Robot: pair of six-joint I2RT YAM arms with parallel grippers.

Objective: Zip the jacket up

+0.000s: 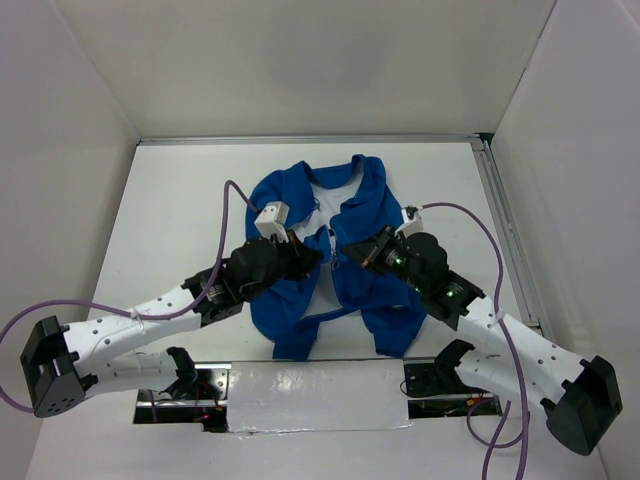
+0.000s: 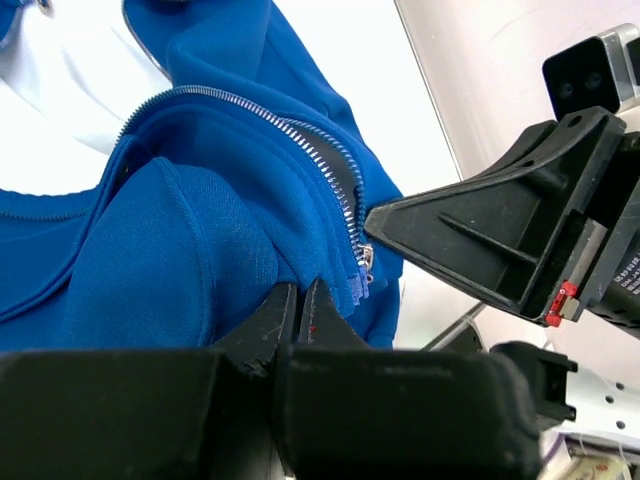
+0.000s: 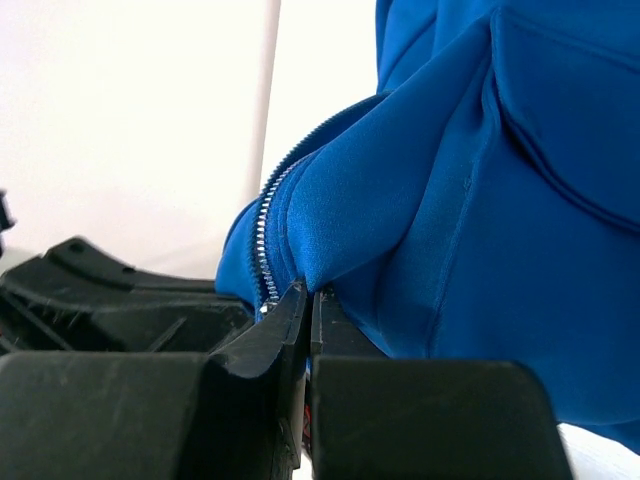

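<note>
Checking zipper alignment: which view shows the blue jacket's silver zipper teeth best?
Left wrist: the silver metal zipper teeth run long and sharp along the royal-blue fabric jacket. Right wrist shows only a short edge-on stretch; top external leaves them too small.

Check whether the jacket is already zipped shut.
No, the jacket lies open in the top view, its white lining showing between the blue front panels.

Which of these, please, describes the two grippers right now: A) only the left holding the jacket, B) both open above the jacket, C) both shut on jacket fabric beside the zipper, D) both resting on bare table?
C: the left gripper and right gripper each pinch a jacket fold beside the zipper.
</note>
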